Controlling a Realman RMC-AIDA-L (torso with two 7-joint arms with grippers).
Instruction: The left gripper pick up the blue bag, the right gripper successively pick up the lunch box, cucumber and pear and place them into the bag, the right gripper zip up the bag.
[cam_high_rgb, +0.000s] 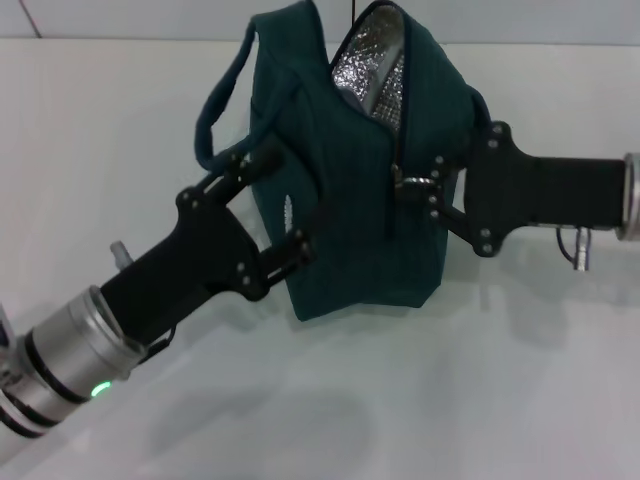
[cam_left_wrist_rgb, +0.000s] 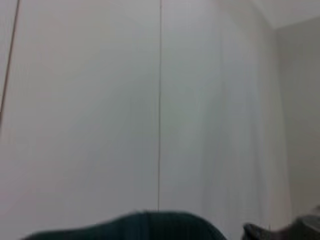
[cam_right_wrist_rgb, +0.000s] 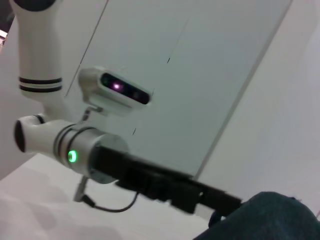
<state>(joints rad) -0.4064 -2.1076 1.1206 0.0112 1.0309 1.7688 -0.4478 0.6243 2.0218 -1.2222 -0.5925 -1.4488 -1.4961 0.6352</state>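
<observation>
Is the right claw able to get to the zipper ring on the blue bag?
Probably yes. The right gripper is already at the zipper pull on the blue bag, with nothing between them. The left gripper holds the bag up from the other side.

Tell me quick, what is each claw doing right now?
Left claw: closed on the blue bag, holding it up.
Right claw: at the bag's zipper pull; shut.

Teal blue bag (cam_high_rgb: 350, 220), seemingly silver-quilted lining (cam_high_rgb: 372, 75).
</observation>
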